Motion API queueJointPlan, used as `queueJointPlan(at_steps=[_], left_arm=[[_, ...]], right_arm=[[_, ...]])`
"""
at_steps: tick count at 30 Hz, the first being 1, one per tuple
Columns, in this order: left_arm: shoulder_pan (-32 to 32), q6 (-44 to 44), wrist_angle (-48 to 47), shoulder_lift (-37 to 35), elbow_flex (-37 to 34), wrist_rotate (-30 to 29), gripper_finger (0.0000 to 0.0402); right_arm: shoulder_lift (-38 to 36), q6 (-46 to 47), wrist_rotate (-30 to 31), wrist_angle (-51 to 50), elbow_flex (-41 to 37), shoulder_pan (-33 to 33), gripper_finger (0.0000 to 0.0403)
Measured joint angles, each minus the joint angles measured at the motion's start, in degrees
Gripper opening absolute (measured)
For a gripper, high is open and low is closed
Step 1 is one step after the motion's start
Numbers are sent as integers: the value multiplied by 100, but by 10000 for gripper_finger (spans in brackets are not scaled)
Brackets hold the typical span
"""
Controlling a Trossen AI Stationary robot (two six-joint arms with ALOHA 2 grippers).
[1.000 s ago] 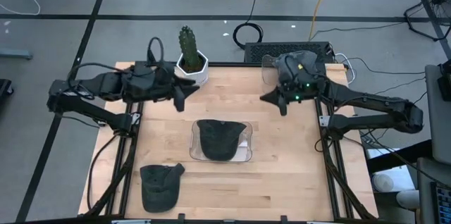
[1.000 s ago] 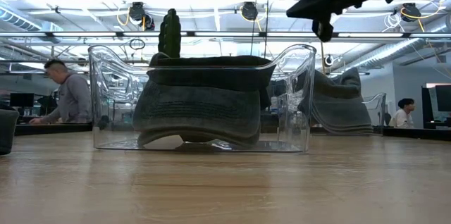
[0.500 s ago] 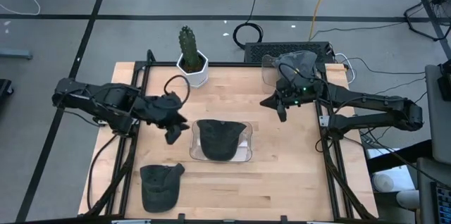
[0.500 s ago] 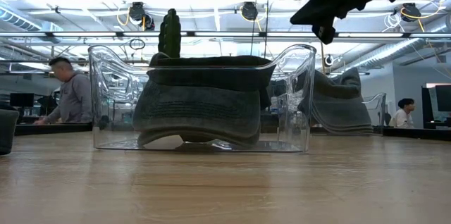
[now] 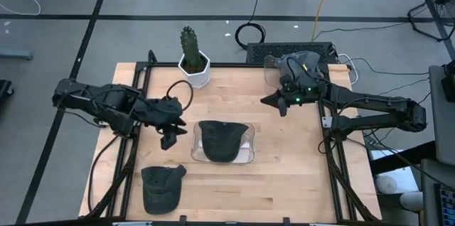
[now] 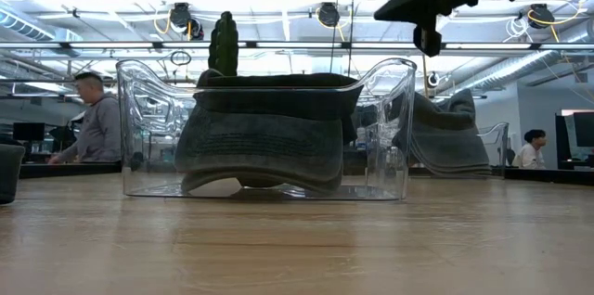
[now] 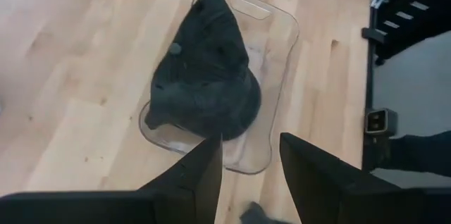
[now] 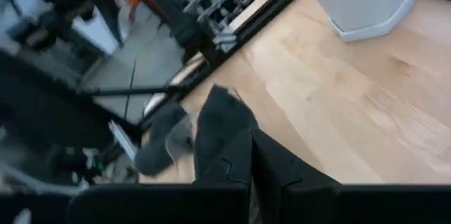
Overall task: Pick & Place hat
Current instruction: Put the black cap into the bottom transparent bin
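Observation:
A dark grey hat lies in a clear tray at the table's middle; the low view shows this hat filling the tray. A second dark hat lies flat on the wood near the near-left corner. My left gripper hovers open just left of the tray; in its wrist view the fingers stand apart above the tray's rim, with the hat ahead. My right gripper is shut and raised over the far right part of the table.
A cactus in a white pot stands at the far edge, left of centre. A clear bin holding a grey hat sits at the far right edge. Bare wood lies right of the tray and along the near edge.
My left gripper has swung from beside the cactus pot toward the near edge and now hangs beside the tray's left end. My right gripper has stayed over the far right of the table with only small shifts. Both hats and the tray have kept still.

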Motion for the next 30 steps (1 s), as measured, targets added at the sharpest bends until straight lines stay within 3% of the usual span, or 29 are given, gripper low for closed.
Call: queueJointPlan(at_steps=[7, 16, 25, 30], left_arm=[[-121, -141, -365, -244, 0, 825, 152], [-575, -311, -646, -654, 0, 539, 152], [-1126, -652, -1042, -685, -2, 525, 152], [-1610, -994, -1062, -684, -9, 504, 152]], right_arm=[[-38, 913, 439, 495, 4, 80, 0], [-32, 1106, 1964, 620, 4, 872, 0], [-32, 1438, 3089, 630, 4, 1982, 0], [-32, 1467, 3557, 614, 4, 2287, 0]])
